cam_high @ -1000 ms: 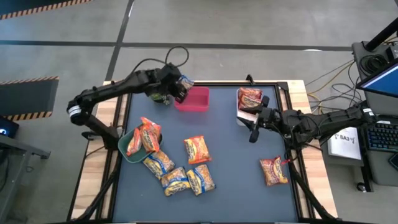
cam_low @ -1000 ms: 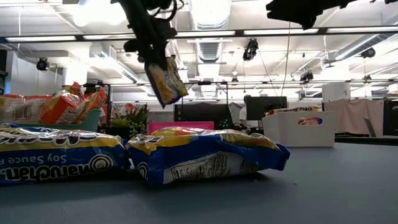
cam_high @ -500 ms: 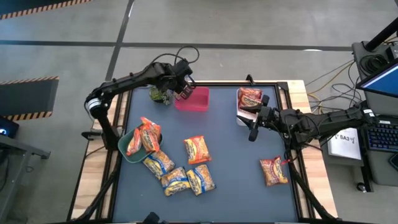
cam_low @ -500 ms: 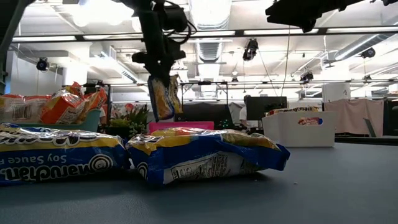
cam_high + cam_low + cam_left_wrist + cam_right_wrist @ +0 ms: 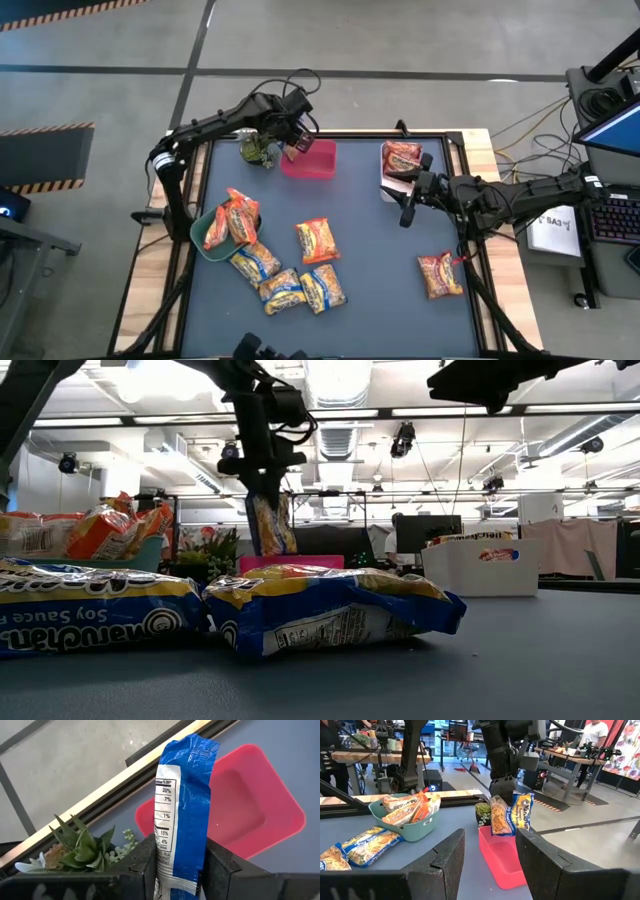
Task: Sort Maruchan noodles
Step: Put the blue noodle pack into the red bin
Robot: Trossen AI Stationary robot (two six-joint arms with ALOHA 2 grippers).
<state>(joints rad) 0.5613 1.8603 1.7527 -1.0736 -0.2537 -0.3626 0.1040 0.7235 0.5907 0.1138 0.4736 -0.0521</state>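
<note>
Left pincer [image 5: 175, 870] grasps a yellow-and-blue noodle packet [image 5: 182, 805] above the pink tray [image 5: 260, 815]; right pincer [image 5: 487, 865] released.

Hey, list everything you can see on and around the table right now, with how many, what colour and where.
Blue-and-yellow packets: three loose near the table's front left; a fourth hangs in the left gripper above the pink tray.
Orange packet: one, table centre.
Red packet: one, front right.
Green bowl: one, left side, orange packets inside.
Pink tray: one, back centre, empty.
White bin: one, back right, red packet inside.
Green plant: one, back left.
Left gripper: jaws shut on packet.
Right gripper: jaws open, beside white bin.
</note>
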